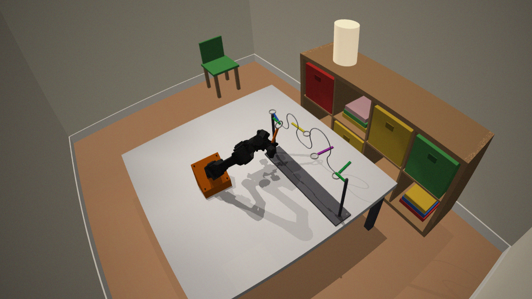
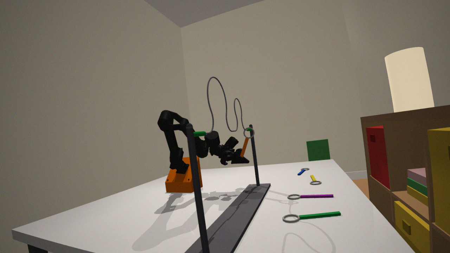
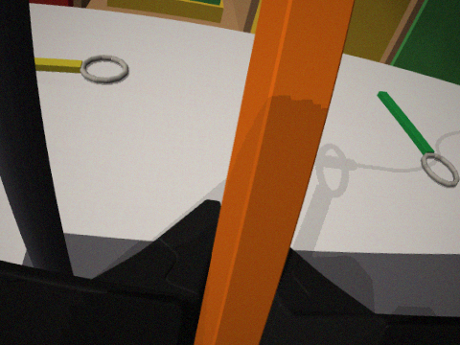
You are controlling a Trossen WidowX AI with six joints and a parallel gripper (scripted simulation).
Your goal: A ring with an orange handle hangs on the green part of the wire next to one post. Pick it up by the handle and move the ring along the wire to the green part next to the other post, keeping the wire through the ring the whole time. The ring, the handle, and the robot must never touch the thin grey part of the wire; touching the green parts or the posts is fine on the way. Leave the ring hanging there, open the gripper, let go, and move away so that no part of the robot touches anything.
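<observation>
The ring [image 1: 275,125] [image 2: 244,133] is around the inner end of the green part [image 1: 275,120] [image 2: 249,129] beside the far post [image 1: 273,126] [image 2: 255,160] [image 3: 24,144]; whether it touches the green is too small to tell. The orange handle [image 1: 275,135] [image 2: 244,147] [image 3: 283,144] slants down from it. My gripper [image 1: 274,143] [image 2: 242,156] [image 3: 221,217] is shut on the handle's lower part, below the wire. The thin grey wire [image 1: 315,128] [image 2: 213,77] rises in two loops toward the other green part [image 1: 340,177] [image 2: 199,133] at the near post [image 1: 343,199] [image 2: 194,176].
A dark base strip [image 1: 308,189] [image 2: 232,216] joins the posts. Spare rings with blue [image 2: 301,172], yellow [image 1: 296,126] [image 2: 312,177] [image 3: 59,64], purple [image 1: 324,150] [image 2: 316,195] and green [image 1: 344,167] [image 2: 319,215] [image 3: 404,122] handles lie beyond it. The far post stands left of the handle in the wrist view.
</observation>
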